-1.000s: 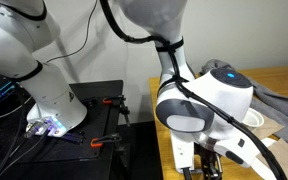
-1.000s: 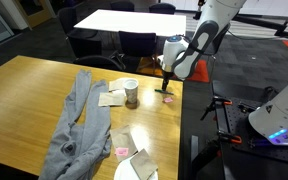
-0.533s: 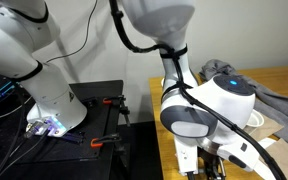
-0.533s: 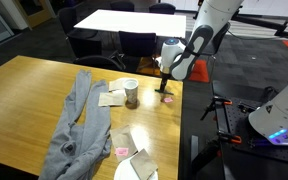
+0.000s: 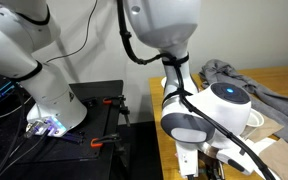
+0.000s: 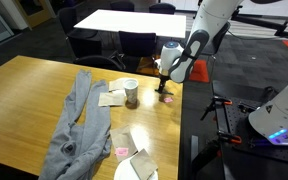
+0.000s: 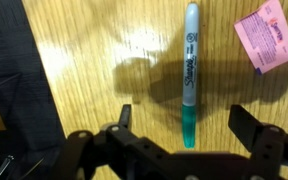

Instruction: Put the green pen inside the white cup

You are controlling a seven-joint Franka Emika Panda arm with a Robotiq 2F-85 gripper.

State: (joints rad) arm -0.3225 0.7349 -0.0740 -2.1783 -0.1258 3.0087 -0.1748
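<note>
In the wrist view the green pen (image 7: 190,72) lies flat on the wooden table, green cap toward me, pale barrel pointing away. My gripper (image 7: 181,125) is open and hangs just above it, with the green cap between the two fingers and not touched. In an exterior view my gripper (image 6: 166,92) hovers low over the table's edge, and the pen shows only as a small dark mark (image 6: 168,99). The white cup (image 6: 131,92) stands upright a little way off, toward the table's middle. In the other exterior view only part of its white rim (image 5: 254,118) shows behind the arm.
A pink paper scrap (image 7: 265,36) lies close to the pen. A grey cloth (image 6: 72,125) sprawls across the table. Paper pieces (image 6: 111,98) lie by the cup, and a white plate (image 6: 136,168) sits at the near edge. The table edge (image 7: 46,90) runs beside the gripper.
The arm has shifted slightly in both exterior views, with the wrist housing moving a little. The gripper stays low over the pen. The cup and the pen have not moved.
</note>
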